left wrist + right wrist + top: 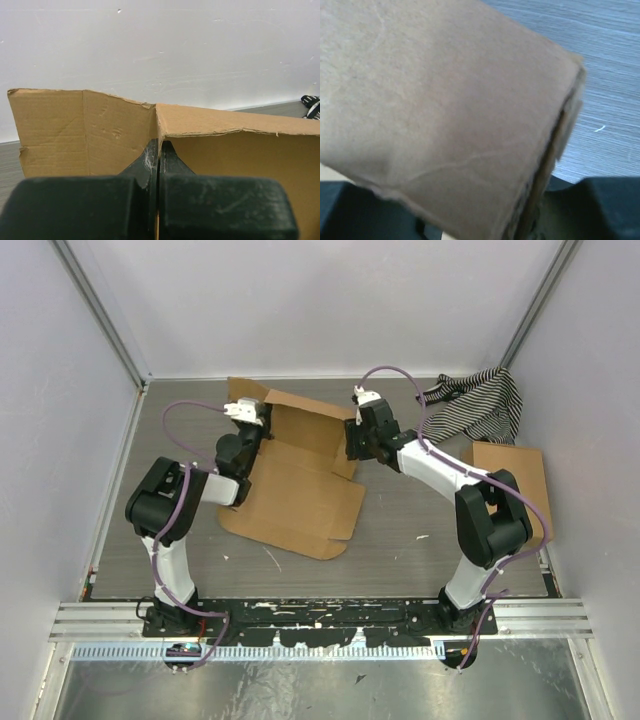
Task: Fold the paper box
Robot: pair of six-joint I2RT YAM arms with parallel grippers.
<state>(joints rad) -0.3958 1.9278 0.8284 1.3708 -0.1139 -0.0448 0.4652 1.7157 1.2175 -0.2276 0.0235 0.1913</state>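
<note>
The paper box (300,500) lies as a brown die-cut sheet on the grey table, with its far wall and left flap raised. My left gripper (260,430) is at the box's far left corner. In the left wrist view it (159,145) is shut on a thin upright cardboard wall (225,165) where the two raised panels meet. My right gripper (352,445) is at the right end of the raised far wall. In the right wrist view a cardboard flap (445,100) covers the jaws, so only the dark finger bodies (610,205) show at the bottom.
A black-and-white striped cloth (480,405) lies at the back right and shows at the edge of the left wrist view (312,105). Another brown cardboard piece (515,485) lies by the right wall. White walls enclose the table on three sides.
</note>
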